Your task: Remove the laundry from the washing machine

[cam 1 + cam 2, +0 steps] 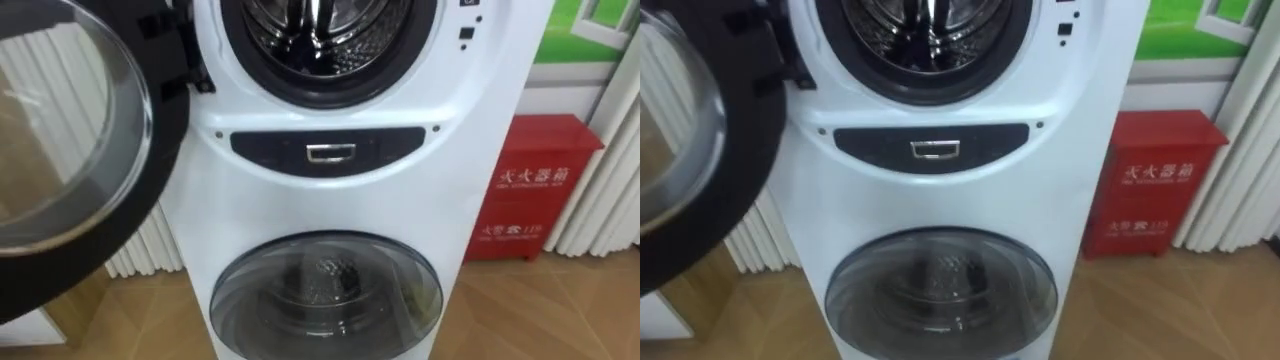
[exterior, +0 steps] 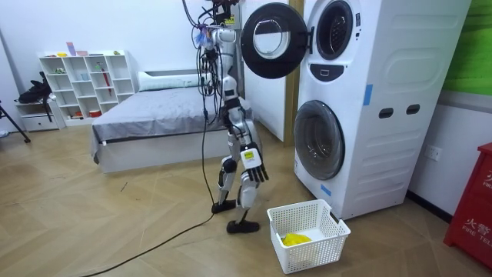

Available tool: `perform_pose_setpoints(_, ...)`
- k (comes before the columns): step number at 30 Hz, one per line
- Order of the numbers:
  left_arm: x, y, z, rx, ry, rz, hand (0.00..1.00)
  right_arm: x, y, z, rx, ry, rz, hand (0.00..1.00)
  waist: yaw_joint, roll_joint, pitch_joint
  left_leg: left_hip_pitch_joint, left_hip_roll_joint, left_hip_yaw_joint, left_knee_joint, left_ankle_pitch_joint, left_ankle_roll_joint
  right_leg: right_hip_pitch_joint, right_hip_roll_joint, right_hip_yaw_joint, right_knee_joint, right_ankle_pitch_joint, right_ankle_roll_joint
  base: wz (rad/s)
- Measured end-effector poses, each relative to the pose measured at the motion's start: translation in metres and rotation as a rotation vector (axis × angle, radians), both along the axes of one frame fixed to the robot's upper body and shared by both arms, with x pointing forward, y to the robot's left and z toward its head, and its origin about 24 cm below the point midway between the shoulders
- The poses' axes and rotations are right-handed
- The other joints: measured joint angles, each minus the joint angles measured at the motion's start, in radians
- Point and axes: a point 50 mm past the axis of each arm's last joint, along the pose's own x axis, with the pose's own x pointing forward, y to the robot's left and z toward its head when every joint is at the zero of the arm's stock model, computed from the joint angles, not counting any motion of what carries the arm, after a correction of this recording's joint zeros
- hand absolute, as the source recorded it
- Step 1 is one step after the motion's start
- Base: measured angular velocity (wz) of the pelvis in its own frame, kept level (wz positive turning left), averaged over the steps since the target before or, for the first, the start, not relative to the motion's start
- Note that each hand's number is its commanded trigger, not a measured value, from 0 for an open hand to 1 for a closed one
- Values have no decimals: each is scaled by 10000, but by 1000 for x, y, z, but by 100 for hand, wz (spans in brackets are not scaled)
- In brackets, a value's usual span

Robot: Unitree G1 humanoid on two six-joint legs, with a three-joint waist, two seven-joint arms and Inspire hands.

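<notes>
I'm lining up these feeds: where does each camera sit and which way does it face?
Left eye view: on the robot's head, facing the washing machine's front, open upper door at left.
Right eye view: just beside it, same aim, red cabinet at right.
Room view: off to one side, whole robot standing, right hand hanging open, basket by its feet.
All share the machine and open door.

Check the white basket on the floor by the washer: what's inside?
A yellow cloth lies crumpled on the bottom of the basket. Nothing else shows through the open top, but the near wall hides part of the bottom.
</notes>
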Motion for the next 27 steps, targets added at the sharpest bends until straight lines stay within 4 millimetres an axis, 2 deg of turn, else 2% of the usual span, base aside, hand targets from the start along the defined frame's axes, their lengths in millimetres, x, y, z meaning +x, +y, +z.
perform_pose_setpoints(2,-2,10,3,75,-462,1691,0,0,-2,0,-64,32,187,0,234,98,-11,93,23,244,-88,45,-117,392,285,309,-1067,155,-188,-48)
perform_pose_setpoints(4,7,25,11,387,-1307,2936,0,0,-3,1,-96,35,230,0,266,316,-39,173,139,259,-145,82,-179,527,420,339,-1390,280,-245,-12)
perform_pose_setpoints(5,17,40,20,693,-2145,3692,0,-1,-5,1,-79,6,37,0,338,240,-31,273,159,272,-236,113,-223,600,473,385,-1529,320,-268,-3)
perform_pose_setpoints(6,21,49,26,939,-2488,3873,0,0,-7,2,-118,-44,1,0,429,330,-92,296,182,315,-252,122,-240,598,516,397,-1529,341,-296,-19)
perform_pose_setpoints(7,33,68,40,1526,-3248,4127,0,5,-12,4,-227,-194,-84,0,600,331,-86,339,230,457,-286,134,-265,577,582,465,-1523,363,-332,-24)
perform_pose_setpoints(8,38,78,48,1849,-3673,4276,0,7,-15,5,-297,-268,-76,0,658,337,-90,347,246,516,-292,146,-286,593,599,470,-1523,376,-350,-21)
perform_pose_setpoints(10,54,113,80,2816,-5281,5074,0,8,-26,9,-647,-393,-163,0,761,396,-106,269,327,471,-286,161,-311,607,620,323,-1630,420,-382,3)
perform_pose_setpoints(11,57,120,89,3035,-5678,5264,0,8,-28,10,-738,-433,-174,0,818,416,-112,237,323,455,-292,163,-315,597,628,307,-1673,436,-382,8)
perform_pose_setpoints(13,67,140,119,3798,-7062,5824,0,0,-34,13,-1011,-524,-295,0,1052,531,-114,210,318,447,-307,166,-321,581,649,292,-1687,435,-380,0)
perform_pose_setpoints(14,68,143,125,3980,-7316,5953,0,-2,-34,14,-1031,-515,-379,0,1089,565,-114,208,318,410,-306,167,-321,590,651,284,-1695,434,-378,11)
perform_pose_setpoints(16,74,156,150,4632,-8259,6178,0,-6,-37,15,-1117,-518,-679,0,1113,738,-139,80,310,232,-289,168,-322,611,609,88,-1821,435,-374,21)
perform_pose_setpoints(18,79,163,170,5096,-9026,6243,0,-5,-37,15,-1151,-540,-739,0,1133,839,-104,58,319,169,-284,169,-323,594,607,55,-1873,436,-370,10)
perform_pose_setpoints(21,91,174,204,5695,-10245,5993,0,-5,-37,15,-1132,-487,-540,0,1317,990,-113,53,327,136,-285,175,-331,597,597,59,-1880,436,-370,0)
perform_pose_setpoints(23,101,183,232,6428,-10699,5340,0,-3,-37,15,-1130,-504,-236,0,1348,981,-118,-18,329,-23,-288,181,-341,581,584,36,-1881,435,-372,8)
perform_pose_setpoints(25,102,185,238,6621,-10635,5163,0,-4,-38,16,-1221,-435,39,0,1349,1009,-83,-20,319,-27,-285,181,-341,567,595,54,-1914,435,-372,5)
perform_pose_setpoints(27,105,184,244,6767,-10631,4942,0,-5,-37,15,-1212,-386,74,0,1339,943,-112,-88,317,-117,-262,180,-340,592,588,-3,-2021,438,-367,12)
